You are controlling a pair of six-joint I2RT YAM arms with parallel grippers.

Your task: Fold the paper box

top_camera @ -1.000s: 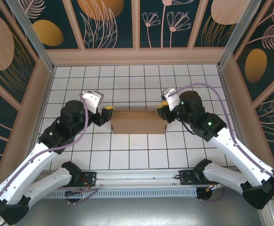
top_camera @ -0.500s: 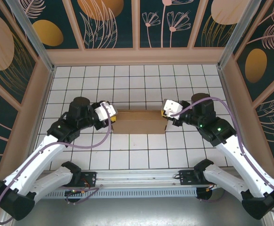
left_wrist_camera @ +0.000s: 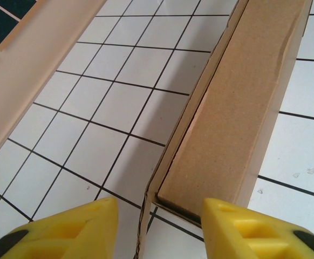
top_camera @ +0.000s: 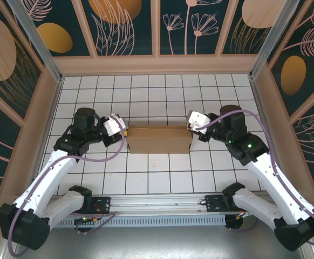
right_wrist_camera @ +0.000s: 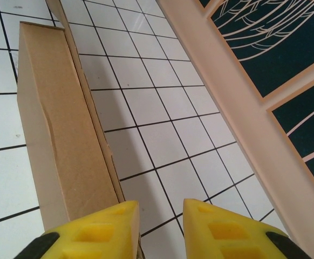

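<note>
Surface: white-tiled tabletop (top_camera: 146, 178) with dark grid lines, enclosed by wood-framed walls (top_camera: 157, 27) painted dark teal with pale plant shapes.
Near edge: a metal rail (top_camera: 162, 216) carries both arm bases; the arms reach inward from left and right.
Left side: the left end effector (top_camera: 123, 131) (left_wrist_camera: 159, 229) has its yellow fingers (left_wrist_camera: 65, 234) spread, with the left end corner of the paper box (top_camera: 158, 140) in the gap between them. I cannot tell whether they touch it.
Right side: the right end effector (top_camera: 189, 129) (right_wrist_camera: 161, 229) has its fingers parted by a narrow gap that shows white tile. The box's thin far-side panel runs down to the inner edge of one finger; contact is unclear.
Box place: mid-tabletop, directly between the two end effectors.
Box look: plain brown cardboard, folded up into a shallow rectangular shape with its broad panel closed over the top.
Long axis: left to right, parallel to the rail, with one short end facing each end effector.
Top view adds: the full length, both ends and both arms at once.
Left wrist adds: the paper box (left_wrist_camera: 227, 118) up close, with a dark slit between the top panel and the far-side wall, and a small crease near its near edge.
Right wrist adds: the paper box (right_wrist_camera: 60, 129) from the other end, with a faint crease along the top and the far-side panel standing slightly off.
Far: rows of bare tiles, then the far wall.
</note>
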